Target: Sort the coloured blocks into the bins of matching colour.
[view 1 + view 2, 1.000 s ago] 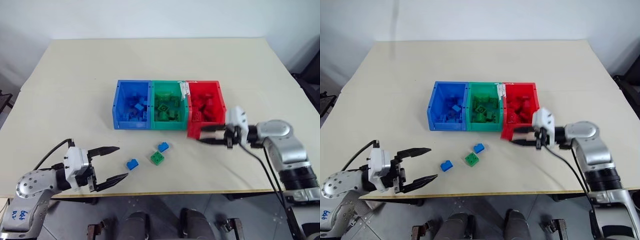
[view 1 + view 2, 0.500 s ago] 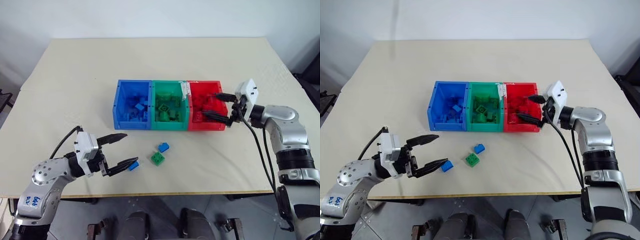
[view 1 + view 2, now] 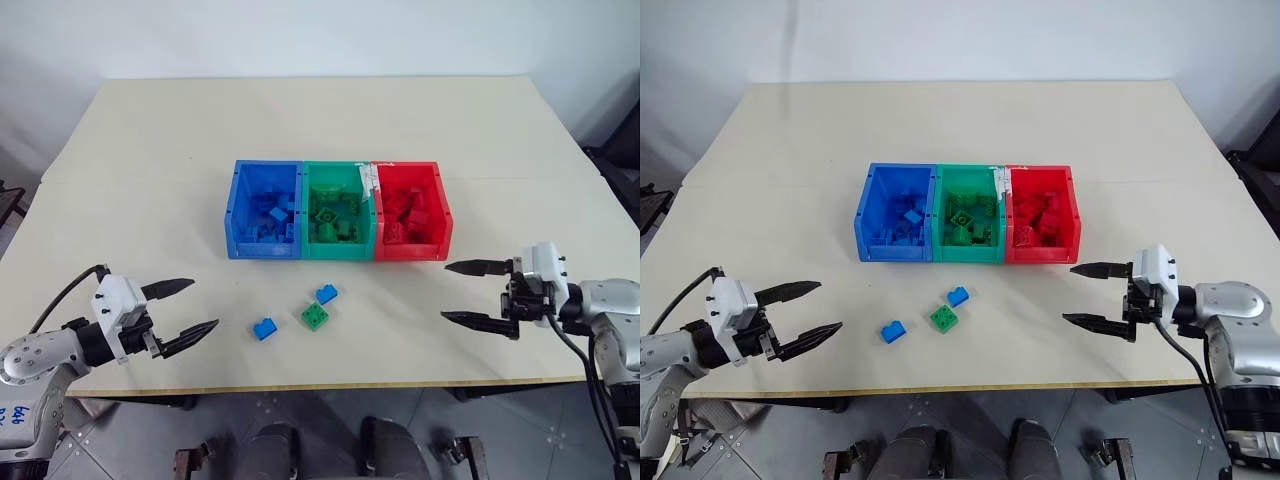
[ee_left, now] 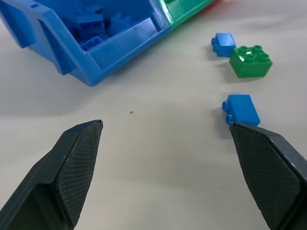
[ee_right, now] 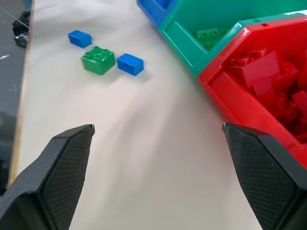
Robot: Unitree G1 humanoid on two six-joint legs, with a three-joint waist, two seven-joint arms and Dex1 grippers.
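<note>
Head view, bins: blue bin [image 3: 263, 211], green bin [image 3: 337, 212], red bin [image 3: 412, 212] joined in a row mid-table [image 3: 300, 120]; each holds bricks of its own colour.
Head view, loose bricks: blue brick [image 3: 264, 328], green brick [image 3: 315, 316], second blue brick [image 3: 326, 294] on the table in front of the bins, near one another.
Head view, left gripper [image 3: 187, 310]: released, empty, near the front table edge, a short way from the bricks.
Head view, right gripper [image 3: 463, 293]: released, empty, in front of and beside the red bin, not touching.
Left wrist view: fingers [image 4: 76, 158] spread wide; one blue brick just beside a fingertip; contact cannot be told.
Right wrist view: fingers [image 5: 67, 163] spread wide over bare table, red bin close by.
</note>
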